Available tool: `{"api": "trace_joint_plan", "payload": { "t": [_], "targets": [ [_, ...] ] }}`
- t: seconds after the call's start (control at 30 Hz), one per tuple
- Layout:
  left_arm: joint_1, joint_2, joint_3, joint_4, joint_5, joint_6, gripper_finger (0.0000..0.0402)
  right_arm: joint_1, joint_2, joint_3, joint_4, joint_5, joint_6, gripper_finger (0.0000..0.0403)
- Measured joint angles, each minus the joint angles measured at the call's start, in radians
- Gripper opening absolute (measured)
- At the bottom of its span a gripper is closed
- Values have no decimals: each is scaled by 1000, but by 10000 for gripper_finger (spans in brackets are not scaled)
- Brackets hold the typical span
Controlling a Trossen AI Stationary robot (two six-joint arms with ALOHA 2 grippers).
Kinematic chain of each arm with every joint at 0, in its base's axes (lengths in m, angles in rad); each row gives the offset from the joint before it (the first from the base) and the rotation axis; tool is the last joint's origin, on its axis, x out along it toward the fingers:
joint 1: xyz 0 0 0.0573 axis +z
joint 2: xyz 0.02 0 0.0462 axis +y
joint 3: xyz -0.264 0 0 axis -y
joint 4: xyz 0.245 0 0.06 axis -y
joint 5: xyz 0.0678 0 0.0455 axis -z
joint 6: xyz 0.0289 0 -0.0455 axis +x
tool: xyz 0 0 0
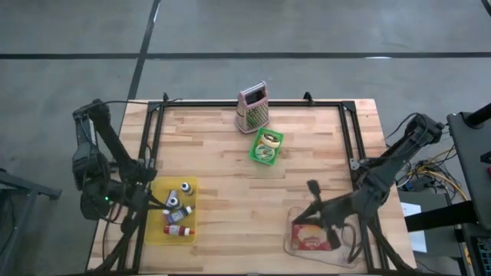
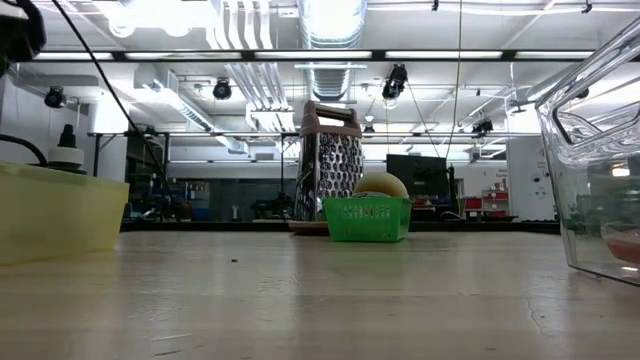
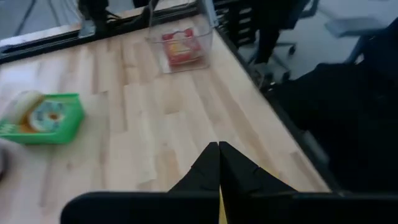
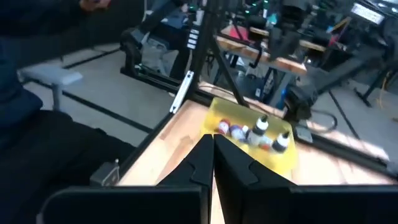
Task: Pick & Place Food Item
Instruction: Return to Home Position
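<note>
Left gripper (image 3: 218, 149), pressed together and empty, sits beside the yellow bin (image 1: 163, 236). Right gripper (image 4: 211, 140), likewise pressed together and empty, hangs well apart from it.

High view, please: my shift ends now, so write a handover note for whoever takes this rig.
Left gripper: shut, empty, beside the yellow bin.
Right gripper: shut, empty, near the clear bin.
Donuts lie in the green bin; bottles in the yellow bin; a red pack in the clear bin. The grater stands beside the green bin.
Sorting looks done. Remaining: both arms to home.
</note>
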Motion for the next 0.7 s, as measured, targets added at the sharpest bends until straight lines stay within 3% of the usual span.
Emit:
{"api": "trace_joint_plan", "payload": {
  "t": [0.3,0.47,0.7],
  "targets": [
    [-23,-135,-206,164,75,-46,0,-15,-214,-297,86,26,123,8],
    [-23,-174,-299,263,142,-41,0,-14,-303,-402,107,-42,166,8],
    [-24,-234,-470,497,148,27,0,-14,-417,-558,204,-123,191,8]
  ]
}}
